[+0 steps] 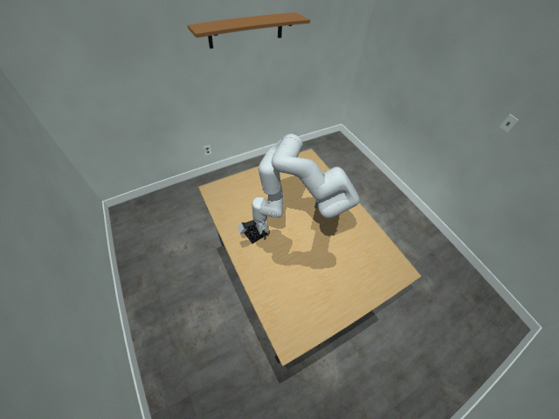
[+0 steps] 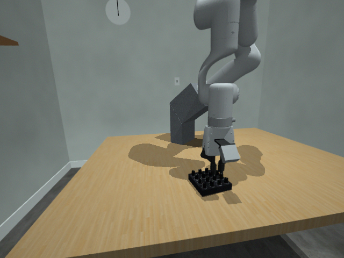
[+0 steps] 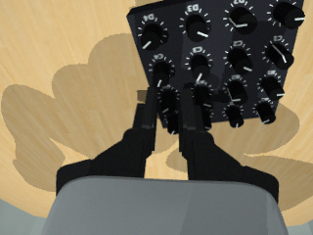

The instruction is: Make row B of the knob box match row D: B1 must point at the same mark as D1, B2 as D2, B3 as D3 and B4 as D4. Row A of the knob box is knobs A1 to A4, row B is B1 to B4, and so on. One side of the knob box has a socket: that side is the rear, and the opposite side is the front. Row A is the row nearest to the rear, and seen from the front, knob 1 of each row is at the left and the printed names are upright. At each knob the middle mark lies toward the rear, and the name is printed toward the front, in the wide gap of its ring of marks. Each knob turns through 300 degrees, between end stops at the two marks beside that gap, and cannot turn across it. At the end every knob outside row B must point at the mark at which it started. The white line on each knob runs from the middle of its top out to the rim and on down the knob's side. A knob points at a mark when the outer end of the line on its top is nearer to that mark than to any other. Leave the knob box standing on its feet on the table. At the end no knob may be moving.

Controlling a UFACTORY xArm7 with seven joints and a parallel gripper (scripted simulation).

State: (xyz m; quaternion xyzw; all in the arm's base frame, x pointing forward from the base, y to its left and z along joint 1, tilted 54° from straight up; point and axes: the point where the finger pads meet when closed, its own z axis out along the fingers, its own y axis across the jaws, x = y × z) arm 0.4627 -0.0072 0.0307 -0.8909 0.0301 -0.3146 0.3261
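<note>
Pale wood tabletop (image 1: pixel 315 279) (image 2: pixel 124 200) (image 3: pixel 39 64) lies below. On it, the knob box (image 1: pixel 253 235) (image 2: pixel 215 191) (image 3: pixel 176 46) sits directly beneath my gripper (image 1: pixel 264 232) (image 2: pixel 217 173) (image 3: pixel 168 93); its fingers stand slightly apart around B4 (image 3: pixel 168 100), though I cannot tell whether they grip it.

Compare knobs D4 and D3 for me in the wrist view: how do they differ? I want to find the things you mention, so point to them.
D4 (image 3: pixel 153 36)'s white line slants down-left; D3 (image 3: pixel 196 25)'s slants down-right.
D4's line is steeper, D3's flatter.
D4 sits at its row's end, D3 one place in.
Both are black, with a ring of white marks around them.
</note>
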